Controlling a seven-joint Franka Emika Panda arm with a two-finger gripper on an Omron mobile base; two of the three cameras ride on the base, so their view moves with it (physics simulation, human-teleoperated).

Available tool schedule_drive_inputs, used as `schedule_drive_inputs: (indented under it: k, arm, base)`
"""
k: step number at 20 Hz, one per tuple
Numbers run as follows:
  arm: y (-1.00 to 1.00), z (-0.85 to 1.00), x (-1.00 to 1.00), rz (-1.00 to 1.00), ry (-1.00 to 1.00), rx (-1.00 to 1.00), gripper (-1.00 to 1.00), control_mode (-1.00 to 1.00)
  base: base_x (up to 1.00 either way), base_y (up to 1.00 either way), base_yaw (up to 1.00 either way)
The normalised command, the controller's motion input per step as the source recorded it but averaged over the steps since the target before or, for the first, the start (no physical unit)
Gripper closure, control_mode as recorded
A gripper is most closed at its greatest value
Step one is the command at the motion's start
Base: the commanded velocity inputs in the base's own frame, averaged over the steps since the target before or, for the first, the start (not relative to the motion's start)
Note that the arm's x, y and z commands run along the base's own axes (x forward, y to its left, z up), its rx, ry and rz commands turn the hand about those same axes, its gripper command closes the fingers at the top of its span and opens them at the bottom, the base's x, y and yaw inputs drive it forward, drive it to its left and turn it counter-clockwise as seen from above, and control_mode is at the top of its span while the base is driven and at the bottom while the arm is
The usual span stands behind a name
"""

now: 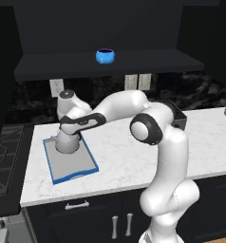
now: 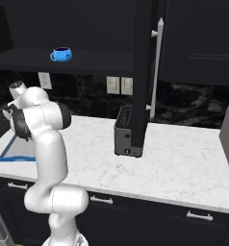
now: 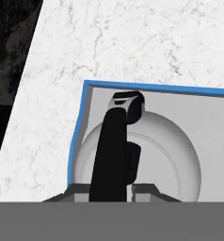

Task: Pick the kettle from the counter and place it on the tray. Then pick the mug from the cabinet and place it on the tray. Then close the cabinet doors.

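White marble counter (image 1: 134,156) is running under everything you're looking at. You're seeing the kettle (image 1: 67,142) sitting inside the tray (image 1: 74,166), toward its 11 o'clock corner in the left base view. Your gripper (image 3: 115,188) is hanging right over it, jaws looking like they're open around the black handle (image 3: 115,150), both fingertips flanking it in the hand view. Up at 12 o'clock the mug (image 1: 105,56) is sitting on the cabinet (image 1: 110,66) shelf, well apart. Off to 3 o'clock you're getting the toaster (image 2: 125,132) beside an open cabinet door (image 2: 143,72).
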Motion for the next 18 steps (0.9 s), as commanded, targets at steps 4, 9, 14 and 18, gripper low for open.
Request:
schedule_drive_inputs:
  k: [4,9,14,18]
  arm:
    - [-0.01,0.01,-0.11,-0.11,-0.01,0.00,-1.00,-1.00]
    - [0.00,0.07,-0.14,-0.03,-0.04,0.04,-1.00,-1.00]
    - [0.00,0.13,-0.38,0.00,-0.09,0.04,-1.00,-1.00]
    - [0.00,0.08,-0.57,0.00,-0.09,0.04,-1.00,-1.00]
  base:
    - [0.00,0.00,0.00]
    - [0.00,0.00,0.00]
    - [0.00,0.00,0.00]
    - [0.00,0.00,0.00]
